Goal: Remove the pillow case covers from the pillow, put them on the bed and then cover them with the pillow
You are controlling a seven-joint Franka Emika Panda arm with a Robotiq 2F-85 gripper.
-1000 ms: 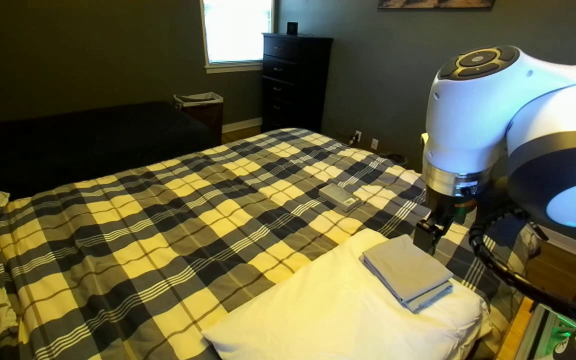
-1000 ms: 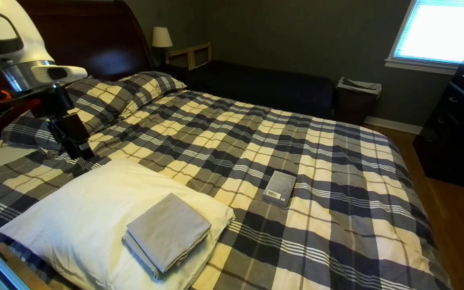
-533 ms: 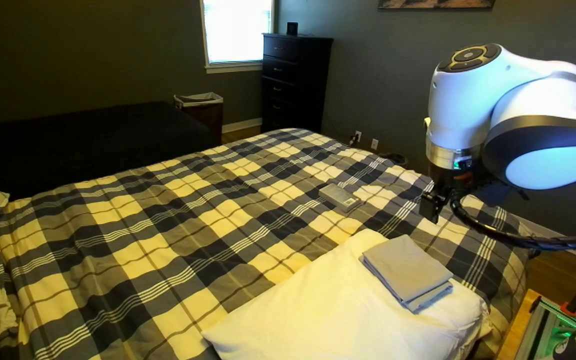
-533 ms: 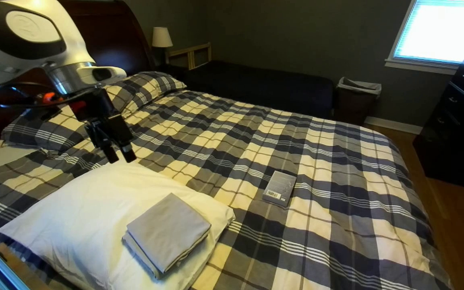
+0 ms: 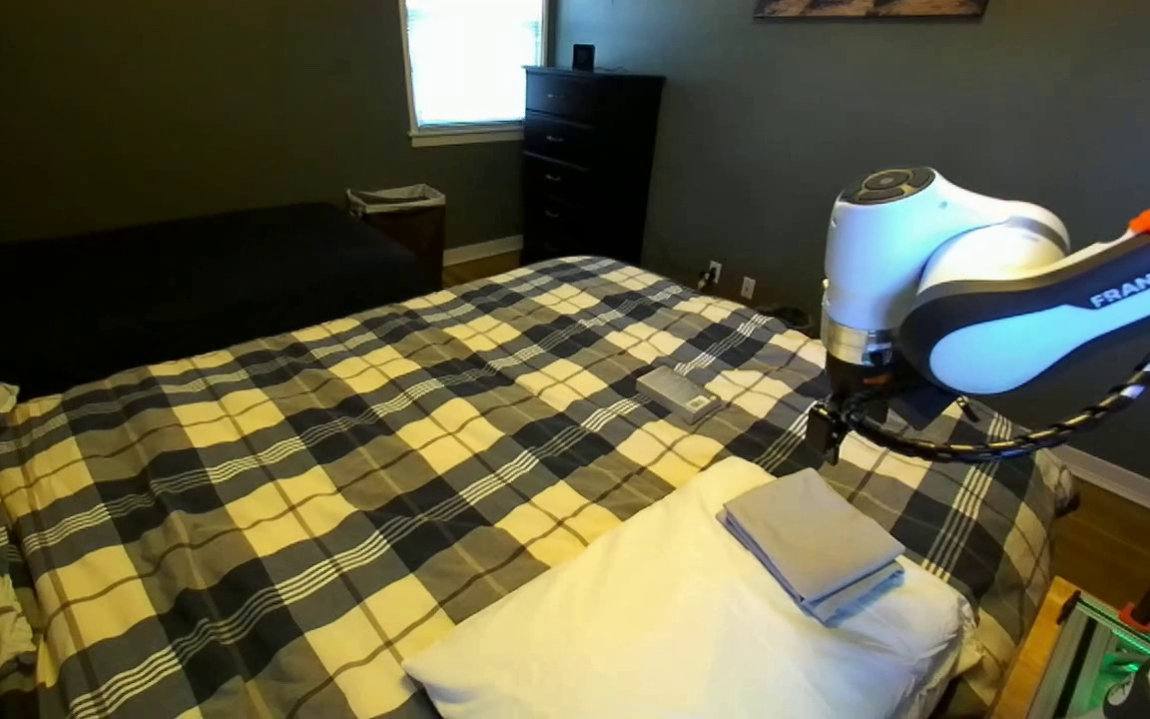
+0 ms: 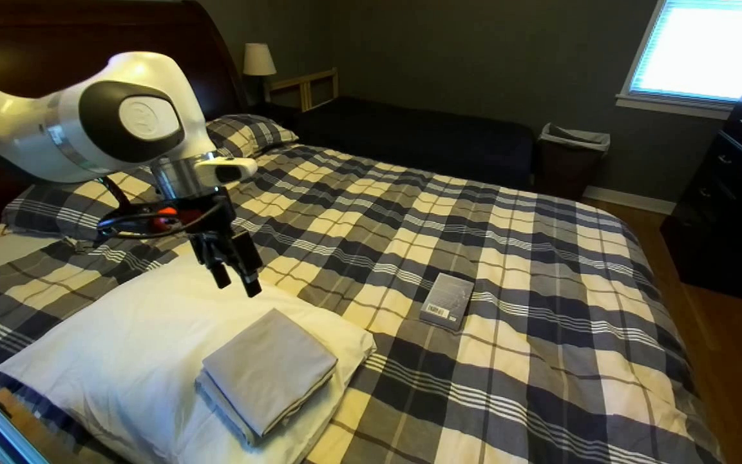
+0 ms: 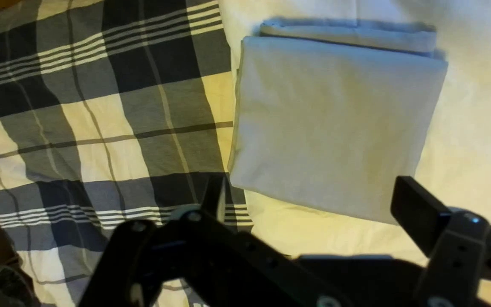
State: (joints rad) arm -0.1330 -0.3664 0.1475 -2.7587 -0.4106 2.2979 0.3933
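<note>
Left of the gripper [image 7: 309, 194], as the wrist view had it, the plaid bed [image 7: 96, 157] stretched away. Ahead of the gripper's fingers [image 7: 418, 209] — spread apart, gripping nothing — the pillow case covers [image 7: 335, 123] lay folded on the pillow [image 7: 480, 140], whose bare white ran on to the right. I judged the covers light and limp, likely to slither layer from layer; I'd have pinched an edge, both layers together. In an exterior view I saw a gap between fingertips [image 6: 253, 287] and cloth; the wrist view, looking down, made them overlap.
</note>
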